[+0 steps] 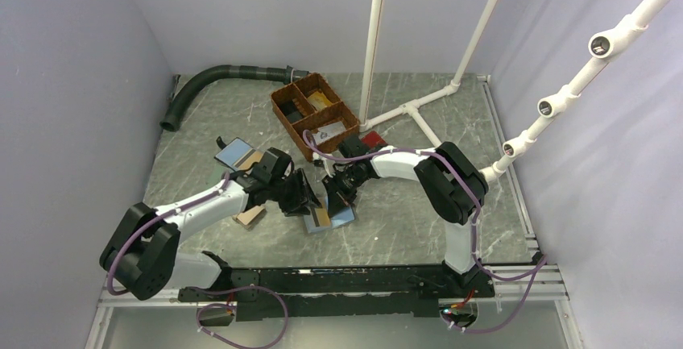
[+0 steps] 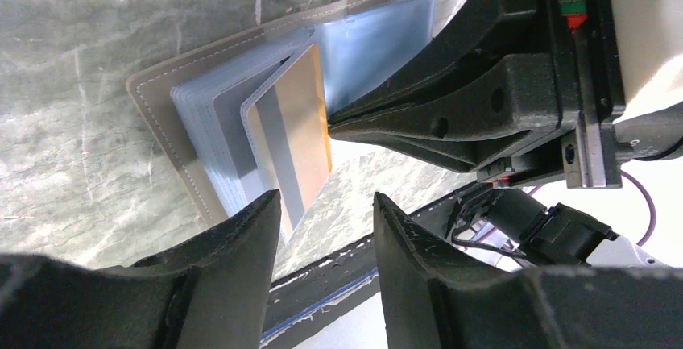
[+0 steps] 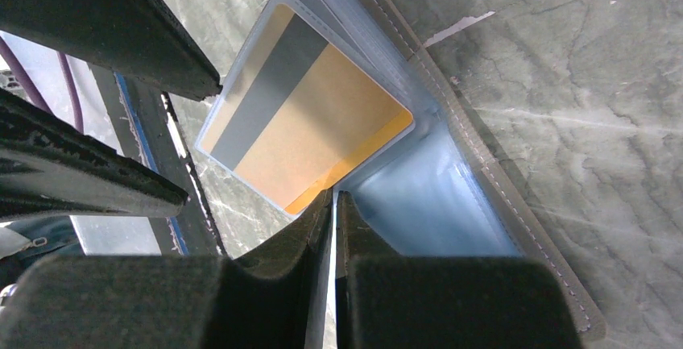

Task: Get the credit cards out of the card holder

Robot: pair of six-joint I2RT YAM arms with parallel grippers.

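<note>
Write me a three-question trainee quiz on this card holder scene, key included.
1. True or false: the card holder lies open, blue inside facing up.
2. The stripe on the gold credit card is: A red, B grey, C green.
3. Fill in: the left gripper is open; the right gripper, its tips at the card's corner, is ____.

Key: 1 true; 2 B; 3 shut.
</note>
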